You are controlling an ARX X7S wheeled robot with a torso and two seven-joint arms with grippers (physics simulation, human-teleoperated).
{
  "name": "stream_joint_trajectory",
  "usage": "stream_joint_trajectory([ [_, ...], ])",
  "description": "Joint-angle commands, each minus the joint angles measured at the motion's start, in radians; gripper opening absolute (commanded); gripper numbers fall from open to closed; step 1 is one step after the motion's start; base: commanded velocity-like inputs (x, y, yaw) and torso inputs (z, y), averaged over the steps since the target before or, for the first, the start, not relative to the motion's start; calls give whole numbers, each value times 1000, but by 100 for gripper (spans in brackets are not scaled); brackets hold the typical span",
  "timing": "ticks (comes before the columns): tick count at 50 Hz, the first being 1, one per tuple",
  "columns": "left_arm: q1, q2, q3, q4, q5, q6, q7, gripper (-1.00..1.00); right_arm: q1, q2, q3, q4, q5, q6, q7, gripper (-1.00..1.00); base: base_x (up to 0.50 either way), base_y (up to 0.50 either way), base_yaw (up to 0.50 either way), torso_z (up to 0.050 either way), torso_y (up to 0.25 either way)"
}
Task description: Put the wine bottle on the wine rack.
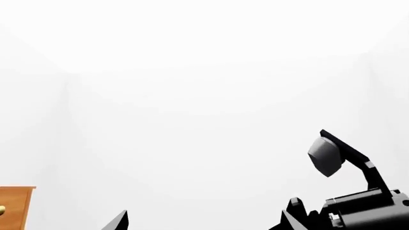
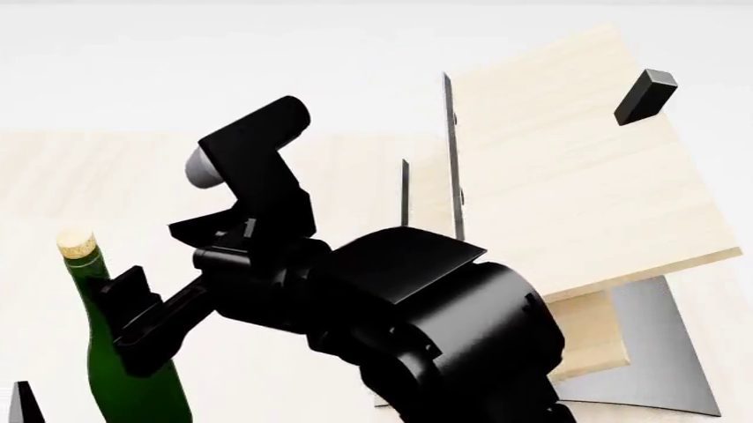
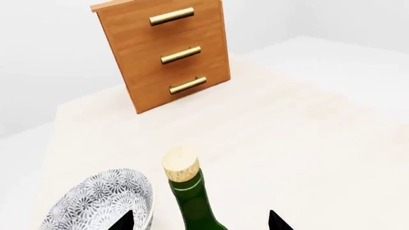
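Your right gripper (image 3: 199, 221) spread, fingertips just short of wine bottle (image 3: 191, 196), not pinching. Bottle upright on bench (image 3: 300, 143), left of wine rack (image 2: 565, 176). Your left gripper (image 1: 204, 221) spread, holding nothing.

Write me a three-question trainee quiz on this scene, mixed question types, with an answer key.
1. True or false: the wine bottle lies flat on the wine rack.
2. How many brass handles show on the drawer cabinet? A) two B) three C) four
3. Fill in: beside the bottle, in the right wrist view, sits a patterned ____.

Key
1. False: it stands upright on the table, with the right gripper open just short of it.
2. B
3. bowl
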Motion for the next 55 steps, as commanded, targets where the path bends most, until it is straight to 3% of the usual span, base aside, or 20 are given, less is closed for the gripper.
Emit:
stream_joint_trajectory([
  [1,-3,-3,1,-2,-3,-1,-3,100,-1,-42,-25,48,-1,-38,-2,100,0,0,0,0,0],
  [20,-4,-7,6,-4,-4,-1,-8,100,28,-86,-86,165,26,-156,-10,100,0,0,0,0,0],
  [39,-8,-10,13,-3,-3,-3,-10,100,101,-91,-407,395,283,-492,35,100,0,0,0,0,0],
  [55,-9,-14,15,-7,-5,0,-15,100,152,-87,-606,475,450,-647,54,100,0,0,0,0,0],
])
